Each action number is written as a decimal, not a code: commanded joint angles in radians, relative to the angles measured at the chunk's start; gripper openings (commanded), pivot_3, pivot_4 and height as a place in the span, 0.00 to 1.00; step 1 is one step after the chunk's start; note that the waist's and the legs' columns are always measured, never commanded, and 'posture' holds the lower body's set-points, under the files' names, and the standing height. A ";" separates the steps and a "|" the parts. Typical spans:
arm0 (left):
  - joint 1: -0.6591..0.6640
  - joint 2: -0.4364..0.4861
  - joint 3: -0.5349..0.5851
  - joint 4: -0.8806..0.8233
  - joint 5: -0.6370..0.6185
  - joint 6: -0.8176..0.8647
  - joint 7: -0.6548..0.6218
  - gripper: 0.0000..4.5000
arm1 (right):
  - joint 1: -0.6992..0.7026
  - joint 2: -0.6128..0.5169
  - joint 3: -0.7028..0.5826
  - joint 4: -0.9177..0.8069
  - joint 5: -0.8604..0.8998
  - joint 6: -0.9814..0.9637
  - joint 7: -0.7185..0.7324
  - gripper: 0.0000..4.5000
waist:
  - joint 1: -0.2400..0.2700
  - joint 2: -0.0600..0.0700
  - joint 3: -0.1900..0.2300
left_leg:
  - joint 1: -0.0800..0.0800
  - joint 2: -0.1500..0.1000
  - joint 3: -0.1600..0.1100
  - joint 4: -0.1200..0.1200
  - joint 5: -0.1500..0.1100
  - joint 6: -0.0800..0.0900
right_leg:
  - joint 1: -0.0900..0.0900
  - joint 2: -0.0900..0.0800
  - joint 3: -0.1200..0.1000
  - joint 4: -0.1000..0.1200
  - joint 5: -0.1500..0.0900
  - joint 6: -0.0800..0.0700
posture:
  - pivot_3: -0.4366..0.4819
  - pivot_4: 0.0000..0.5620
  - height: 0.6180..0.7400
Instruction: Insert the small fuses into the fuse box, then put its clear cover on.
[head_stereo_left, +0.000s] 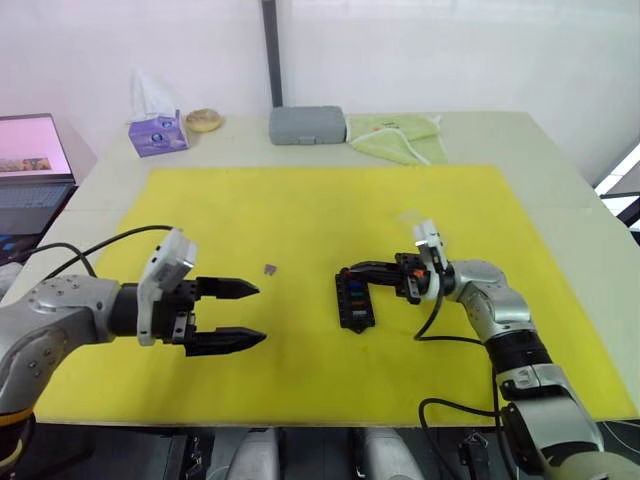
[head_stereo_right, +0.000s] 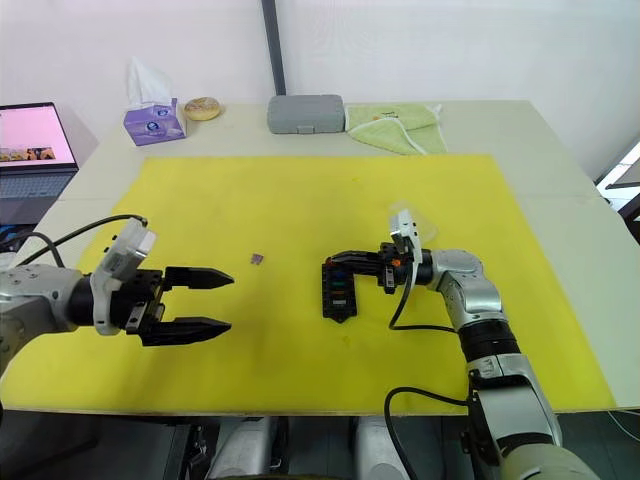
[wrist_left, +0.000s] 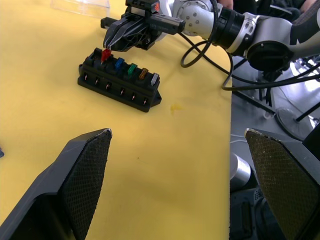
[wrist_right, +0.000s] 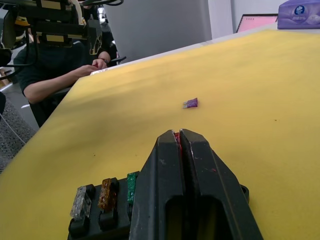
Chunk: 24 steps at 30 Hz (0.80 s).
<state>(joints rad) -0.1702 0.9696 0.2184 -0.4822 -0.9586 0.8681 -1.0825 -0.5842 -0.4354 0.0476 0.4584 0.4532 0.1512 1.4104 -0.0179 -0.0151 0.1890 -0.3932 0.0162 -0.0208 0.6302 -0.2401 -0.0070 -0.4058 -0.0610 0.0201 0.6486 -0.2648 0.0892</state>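
The right hand (head_stereo_left: 352, 272) is right over the far end of the fuse box (head_stereo_left: 353, 303), near the centre of the left eye frame, fingers pinched tight on a red fuse (wrist_left: 106, 54). In the left wrist view that red fuse sits at the end slot, upper left of the frame, tilted a touch and by the look of it not fully seated. Beside it in the row stand a blue fuse (wrist_left: 119, 63), a green fuse (wrist_left: 131, 69), an orange-brown fuse (wrist_left: 143, 73) and a grey fuse (wrist_left: 154, 78).

The box lies on the yellow mat (head_stereo_left: 300, 210) with its long axis running up and down the frame, and the right arm reaches in from the right, across that axis. So the push this move turns on goes straight down into the slot.

One purplish fuse (head_stereo_left: 270, 268) lies loose on the mat, left of the box and just ahead of the left hand (head_stereo_left: 252, 314), lower left. That hand hovers wide open, holding nothing, and it is plainly the nearer one to the stray piece.

The clear cover (wrist_left: 80, 6) lies faint on the mat beyond the box, close by the right wrist. Along the top edge of the table (head_stereo_left: 560, 190) sit a grey case (head_stereo_left: 306, 125), a green cloth (head_stereo_left: 397, 136) and a tissue box (head_stereo_left: 157, 133).
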 joint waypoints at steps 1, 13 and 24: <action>0.004 0.005 0.034 -0.024 -0.017 -0.009 0.003 1.00 | -0.009 -0.008 -0.030 -0.005 0.012 0.008 0.007 0.00 | 0.000 0.000 0.000 | 0.000 0.000 0.000 0.000 0.000 0.000 | 0.000 0.000 0.000 0.000 0.000 0.000 | 0.48 0.27 1.00; 0.052 0.015 0.055 -0.016 -0.016 -0.031 -0.013 1.00 | -0.015 -0.001 -0.055 -0.077 0.048 0.075 -0.008 0.00 | -0.001 0.000 0.000 | 0.000 0.000 0.000 0.000 0.000 0.000 | 0.000 0.000 0.000 0.000 0.000 0.000 | 0.48 0.27 1.00; 0.046 0.048 0.075 0.066 0.007 -0.060 -0.085 1.00 | -0.001 -0.023 -0.043 -0.061 0.025 0.068 0.010 0.00 | -0.001 0.000 0.000 | 0.000 0.000 0.000 0.000 0.000 0.000 | 0.000 0.000 0.000 0.000 0.000 0.000 | 0.48 0.27 1.00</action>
<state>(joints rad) -0.1211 1.0001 0.2428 -0.4201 -0.9513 0.8330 -1.1453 -0.5836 -0.4443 0.0209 0.4021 0.4791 0.2360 1.4090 -0.0188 -0.0149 0.1891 -0.3933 0.0163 -0.0205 0.6297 -0.2401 -0.0071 -0.4062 -0.0610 0.0202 0.6483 -0.2649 0.0891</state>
